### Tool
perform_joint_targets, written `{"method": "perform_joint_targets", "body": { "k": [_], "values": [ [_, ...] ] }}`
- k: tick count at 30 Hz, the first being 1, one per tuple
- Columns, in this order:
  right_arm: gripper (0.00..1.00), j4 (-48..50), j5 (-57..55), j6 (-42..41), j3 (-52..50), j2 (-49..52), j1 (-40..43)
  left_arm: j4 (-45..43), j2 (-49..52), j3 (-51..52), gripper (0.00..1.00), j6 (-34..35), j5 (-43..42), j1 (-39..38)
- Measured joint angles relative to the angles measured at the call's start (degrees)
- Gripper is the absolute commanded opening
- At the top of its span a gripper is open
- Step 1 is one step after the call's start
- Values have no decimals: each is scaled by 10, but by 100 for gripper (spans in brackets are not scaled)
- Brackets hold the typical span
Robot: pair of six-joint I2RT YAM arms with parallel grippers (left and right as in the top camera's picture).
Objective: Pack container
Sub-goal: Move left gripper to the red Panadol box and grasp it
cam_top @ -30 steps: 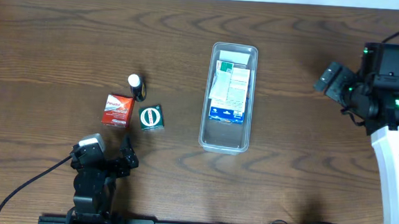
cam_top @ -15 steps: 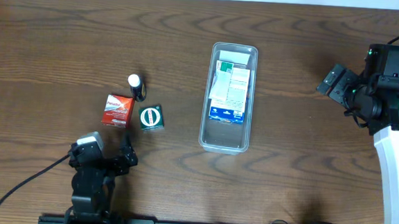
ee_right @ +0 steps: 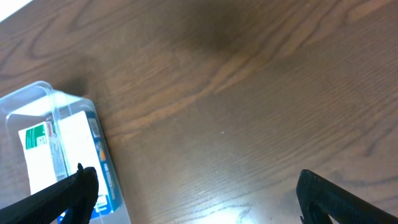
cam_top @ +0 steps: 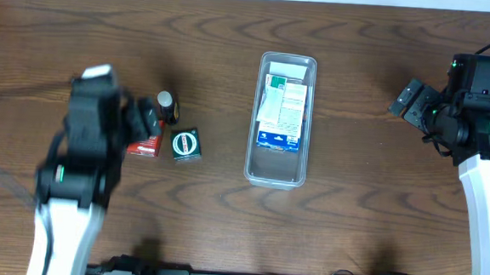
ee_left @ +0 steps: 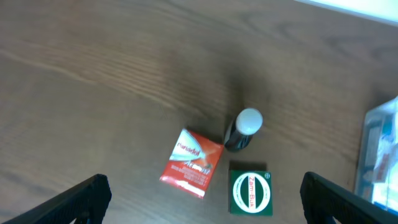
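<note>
If the open left end effector (ee_left: 204, 179) descends on the red box (ee_left: 191, 163) below, the neighbouring bottle (ee_left: 244, 129) may topple.

Dark wooden table (cam_top: 234, 34); red box (ee_left: 191, 163), green box (ee_left: 250, 193), white-capped dark bottle (ee_left: 244, 129) close together

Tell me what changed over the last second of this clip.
The left gripper swung forward from the near side and now hovers over the red box, beside the bottle and green box, fingers open, holding nothing. The right gripper barely shifted and is open too. The container, the packet in it and the three small items did not move.
</note>
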State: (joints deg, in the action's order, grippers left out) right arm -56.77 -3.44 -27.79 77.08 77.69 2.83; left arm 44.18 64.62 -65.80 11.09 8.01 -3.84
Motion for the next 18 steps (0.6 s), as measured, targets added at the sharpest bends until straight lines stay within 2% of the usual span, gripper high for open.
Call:
{"method": "perform_joint_targets", "body": {
  "k": [4,9,14,18],
  "values": [
    [99,0,0,0,0,0,0,38,97,-60,98,-37,-8,3],
    [99,0,0,0,0,0,0,76,158,-63,98,-42,-29,48],
    [99,0,0,0,0,0,0,109,234,-64,100,-110,-92,100],
    [99,0,0,0,0,0,0,108,285,-64,99,-154,-123,109]
  ]
}}
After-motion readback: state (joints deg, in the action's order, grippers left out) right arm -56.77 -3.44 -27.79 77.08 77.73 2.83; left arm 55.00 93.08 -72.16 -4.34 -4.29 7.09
